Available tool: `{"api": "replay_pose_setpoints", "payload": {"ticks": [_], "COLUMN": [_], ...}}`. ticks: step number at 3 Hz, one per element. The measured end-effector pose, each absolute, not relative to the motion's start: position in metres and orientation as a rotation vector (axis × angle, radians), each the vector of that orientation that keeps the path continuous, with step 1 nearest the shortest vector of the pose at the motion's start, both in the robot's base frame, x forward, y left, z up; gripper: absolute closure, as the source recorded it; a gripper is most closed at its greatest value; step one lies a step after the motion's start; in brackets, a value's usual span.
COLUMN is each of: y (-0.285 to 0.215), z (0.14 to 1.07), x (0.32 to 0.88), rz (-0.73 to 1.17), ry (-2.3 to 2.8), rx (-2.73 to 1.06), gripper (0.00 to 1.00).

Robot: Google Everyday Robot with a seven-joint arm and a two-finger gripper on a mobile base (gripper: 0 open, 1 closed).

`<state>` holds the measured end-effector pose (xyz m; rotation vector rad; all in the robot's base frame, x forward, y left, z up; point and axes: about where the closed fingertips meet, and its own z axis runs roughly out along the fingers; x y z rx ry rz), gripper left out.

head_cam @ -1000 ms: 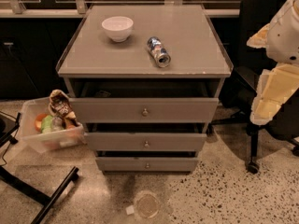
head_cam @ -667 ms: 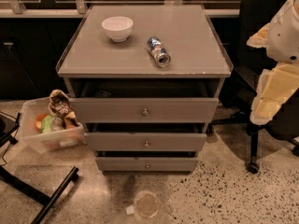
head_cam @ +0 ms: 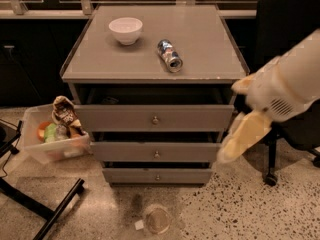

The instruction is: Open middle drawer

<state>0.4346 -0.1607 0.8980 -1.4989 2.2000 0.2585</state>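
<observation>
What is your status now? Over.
Pale two-finger gripper low at grey cabinet right edge. Grey middle drawer, round metal knob: not gripped. Nothing blocking knob.

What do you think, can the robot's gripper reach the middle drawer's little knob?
Probably yes. The gripper hangs by the right end of the middle drawer, about level with it, and nothing stands in front of its knob.

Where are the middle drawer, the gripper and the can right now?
middle drawer (head_cam: 125,152): camera view, on its grey front, left of centre.
gripper (head_cam: 244,133): camera view, on its pale yellow end, just right of the middle drawer.
can (head_cam: 170,55): camera view, on the middle of its side.
</observation>
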Motion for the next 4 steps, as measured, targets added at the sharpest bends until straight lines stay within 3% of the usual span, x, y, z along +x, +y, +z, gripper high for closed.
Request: {"api": "replay_pose_setpoints", "payload": {"ticks": [2, 4], "y": [-0.045, -0.041], "z": [0.777, 0.773], "x": [0.408, 0.419], "rz": [0.715, 0.694], "ry": [2.33, 2.339], "rx": [-1.124, -1.029], "gripper": [0.0, 0.0]}}
